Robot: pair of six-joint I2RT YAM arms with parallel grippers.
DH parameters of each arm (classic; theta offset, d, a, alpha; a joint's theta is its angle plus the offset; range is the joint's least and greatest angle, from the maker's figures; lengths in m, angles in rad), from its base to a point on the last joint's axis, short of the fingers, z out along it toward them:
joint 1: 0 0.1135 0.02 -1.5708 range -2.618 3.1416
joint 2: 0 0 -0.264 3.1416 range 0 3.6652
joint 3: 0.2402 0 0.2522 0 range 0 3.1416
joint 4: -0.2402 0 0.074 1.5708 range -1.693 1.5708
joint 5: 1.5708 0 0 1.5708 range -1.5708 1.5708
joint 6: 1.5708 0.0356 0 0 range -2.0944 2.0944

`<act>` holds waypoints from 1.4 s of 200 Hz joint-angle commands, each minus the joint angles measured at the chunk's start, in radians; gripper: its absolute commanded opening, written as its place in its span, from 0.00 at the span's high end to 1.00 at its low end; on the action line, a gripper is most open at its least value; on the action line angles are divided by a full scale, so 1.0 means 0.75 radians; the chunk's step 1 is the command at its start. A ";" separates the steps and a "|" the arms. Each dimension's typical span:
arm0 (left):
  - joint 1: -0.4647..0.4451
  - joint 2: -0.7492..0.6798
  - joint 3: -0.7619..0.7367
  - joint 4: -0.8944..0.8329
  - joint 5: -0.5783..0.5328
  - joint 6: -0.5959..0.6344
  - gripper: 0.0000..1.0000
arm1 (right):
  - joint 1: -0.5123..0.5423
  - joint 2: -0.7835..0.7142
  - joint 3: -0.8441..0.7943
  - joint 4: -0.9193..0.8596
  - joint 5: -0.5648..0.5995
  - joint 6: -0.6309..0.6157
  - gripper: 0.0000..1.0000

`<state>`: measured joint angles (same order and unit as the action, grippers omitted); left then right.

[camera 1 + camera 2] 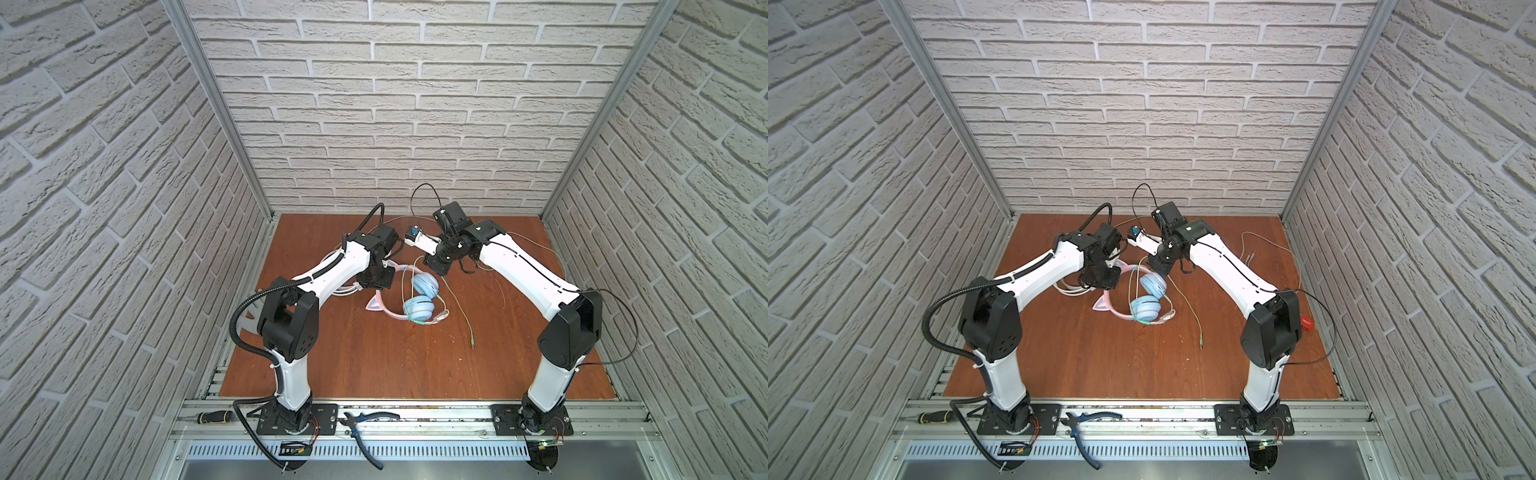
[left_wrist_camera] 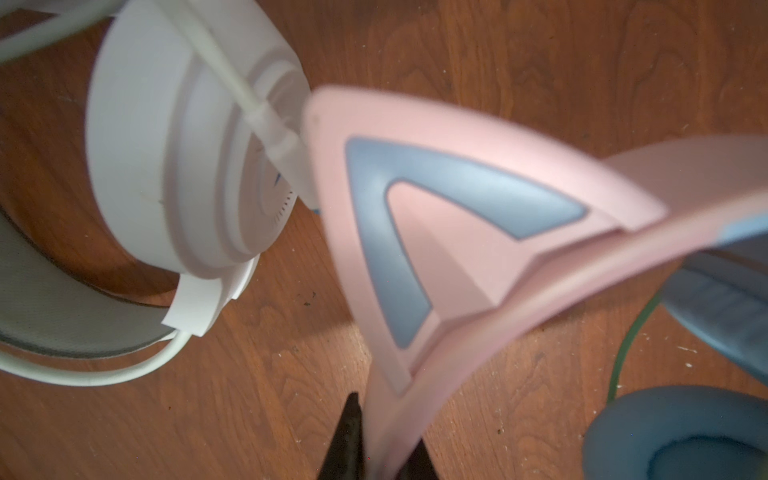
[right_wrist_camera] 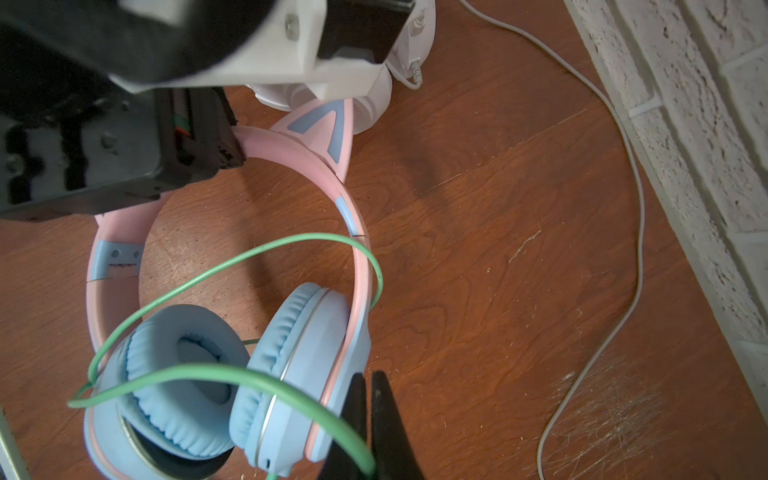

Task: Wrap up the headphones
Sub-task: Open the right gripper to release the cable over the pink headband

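Right wrist view: right gripper (image 3: 369, 378) closed on green cable (image 3: 187, 368), loop draped over blue cups (image 3: 307, 365). Lying at table (image 1: 374, 365) middle: pink headphones (image 1: 419, 308), band pinched by left gripper (image 2: 384, 432). Just beside cat ear (image 2: 436, 257): white headphones (image 2: 166, 166). Risks, as judged: thin cable may be slipped from jaws if pulled hard; loop may be caught on cat ear; white headphones may be dragged along.

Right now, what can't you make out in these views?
White headphones: top views, mostly hidden under the left arm.
Left claw: left wrist view, cut off by the frame edge.
Pink headphones: left wrist view, blurred.
Green cable: its plug, top views, too small.
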<state>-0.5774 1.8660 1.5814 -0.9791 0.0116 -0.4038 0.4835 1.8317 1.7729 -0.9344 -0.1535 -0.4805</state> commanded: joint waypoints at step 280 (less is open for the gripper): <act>0.085 -0.218 -0.180 0.193 0.279 0.063 1.00 | -0.208 0.268 -0.243 0.206 -0.251 0.537 0.76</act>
<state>-0.5251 1.7496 1.4544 -0.8814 0.1627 -0.3511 0.3374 2.0281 1.6329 -0.8356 -0.3157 -0.1226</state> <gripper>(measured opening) 0.130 0.236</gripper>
